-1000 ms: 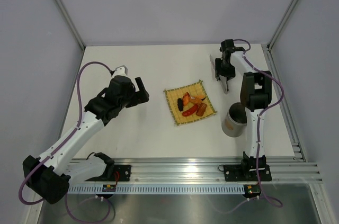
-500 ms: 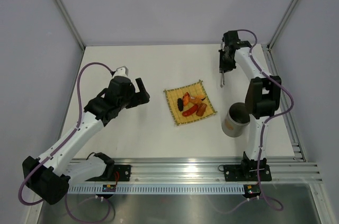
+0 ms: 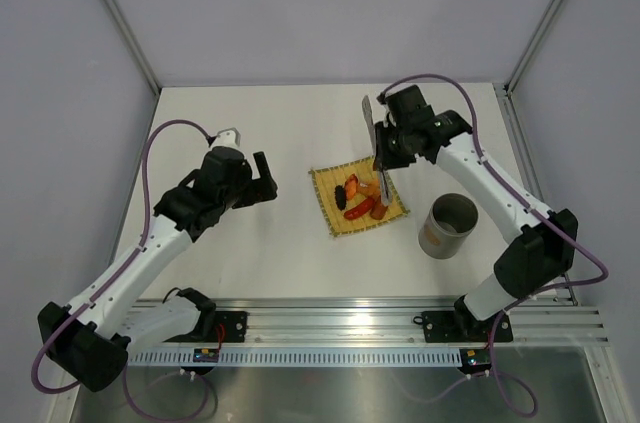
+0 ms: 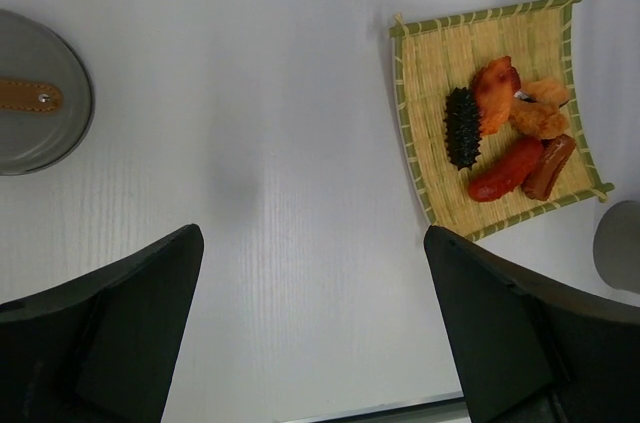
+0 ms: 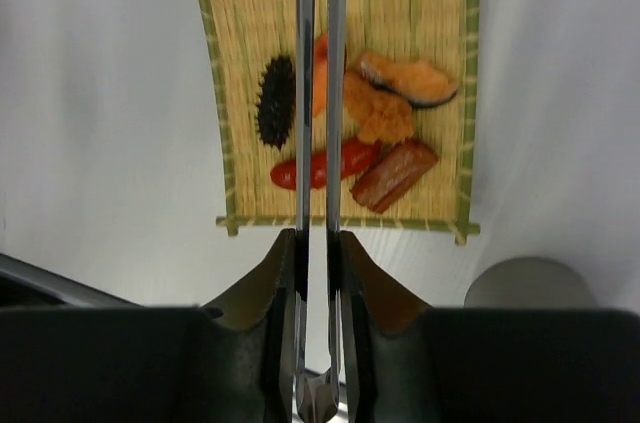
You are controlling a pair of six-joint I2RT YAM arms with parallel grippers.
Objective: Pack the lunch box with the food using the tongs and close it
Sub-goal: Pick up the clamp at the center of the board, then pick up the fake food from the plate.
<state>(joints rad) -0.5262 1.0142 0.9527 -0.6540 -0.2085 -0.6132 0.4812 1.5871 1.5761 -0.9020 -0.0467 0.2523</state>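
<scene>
Right fingers (image 5: 275, 283) are squeezing the slim silver metal tongs (image 5: 304, 93), arms pointing to 12 o'clock over the small orange, red and black food pieces (image 5: 385, 118) on the yellow woven square mat (image 5: 245, 33). The tips are getting cut off up top. Left fingers (image 4: 120, 313) are hanging wide open, empty. The tall grey metal cylinder lunch box (image 3: 445, 226) is sitting at the mat's 4 o'clock.

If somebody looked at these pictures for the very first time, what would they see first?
Probably the orange, red and black food pieces lying together on the yellow woven square mat in the middle of the white table. Directly above them, the right gripper pinches slim silver metal tongs pointing at the food. Just right of the mat stands the tall grey metal lunch box, open.
</scene>
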